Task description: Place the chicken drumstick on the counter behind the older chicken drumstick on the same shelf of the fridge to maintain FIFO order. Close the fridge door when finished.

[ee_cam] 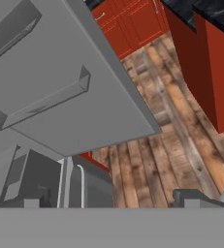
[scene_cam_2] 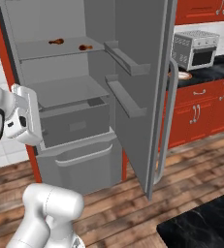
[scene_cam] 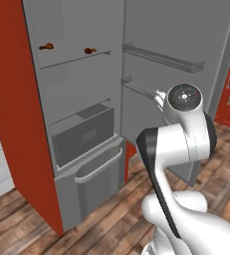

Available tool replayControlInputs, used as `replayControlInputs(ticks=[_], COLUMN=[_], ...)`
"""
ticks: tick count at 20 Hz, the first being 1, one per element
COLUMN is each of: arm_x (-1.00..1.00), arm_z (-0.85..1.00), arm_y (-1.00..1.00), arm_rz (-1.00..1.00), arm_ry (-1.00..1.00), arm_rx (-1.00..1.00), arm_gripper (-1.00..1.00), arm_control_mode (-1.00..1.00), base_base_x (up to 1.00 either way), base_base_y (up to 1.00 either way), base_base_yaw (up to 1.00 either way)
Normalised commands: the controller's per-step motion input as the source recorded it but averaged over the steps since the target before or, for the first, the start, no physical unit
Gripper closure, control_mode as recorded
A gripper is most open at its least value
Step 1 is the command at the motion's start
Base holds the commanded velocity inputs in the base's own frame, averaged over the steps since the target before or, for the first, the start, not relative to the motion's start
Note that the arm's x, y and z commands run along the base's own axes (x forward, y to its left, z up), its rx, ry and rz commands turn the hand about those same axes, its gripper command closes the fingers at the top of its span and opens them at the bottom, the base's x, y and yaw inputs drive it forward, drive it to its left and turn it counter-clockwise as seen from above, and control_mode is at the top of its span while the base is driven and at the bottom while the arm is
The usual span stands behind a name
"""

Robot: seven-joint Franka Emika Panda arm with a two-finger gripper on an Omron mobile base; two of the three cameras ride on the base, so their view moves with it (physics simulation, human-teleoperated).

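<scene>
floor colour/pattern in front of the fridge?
Brown wood planks, worn-looking grain. The floor shows best in the hand view, right of the open fridge door.

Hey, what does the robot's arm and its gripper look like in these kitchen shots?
The arm has glossy white rounded shells with black joint sections and a dark speckled round cap on one joint. The gripper shows two small dark grey blocky finger tips. No cables are visible.

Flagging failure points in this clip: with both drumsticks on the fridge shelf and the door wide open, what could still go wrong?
1. The fridge door stands wide open; the open, empty gripper sits low near its inner side, so a push may be awkward.
2. The arm is between the door and the fridge and could get caught while closing.
3. Front drumstick lies near the shelf edge; a slam might dislodge it.
</scene>
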Motion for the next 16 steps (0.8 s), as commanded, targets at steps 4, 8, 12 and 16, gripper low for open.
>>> replayControlInputs(ticks=[4, 8, 12, 16], arm_x=[0.00, 0.00, 0.00, 0.00], arm_z=[0.00, 0.00, 0.00, 0.00], arm_y=[0.00, 0.00, 0.00, 0.00], arm_rz=[0.00, 0.00, 0.00, 0.00], arm_ry=[0.00, 0.00, 0.00, 0.00], arm_rx=[0.00, 0.00, 0.00, 0.00], arm_gripper=[-1.00, -1.00, -1.00, -1.00], arm_control_mode=[1.00, 1.00, 1.00, 1.00], base_base_x=[0.00, 0.04, 0.18, 0.07], base_base_y=[-0.02, 0.00, -0.04, -0.35], base_base_yaw=[0.00, 0.00, 0.13, 0.28])
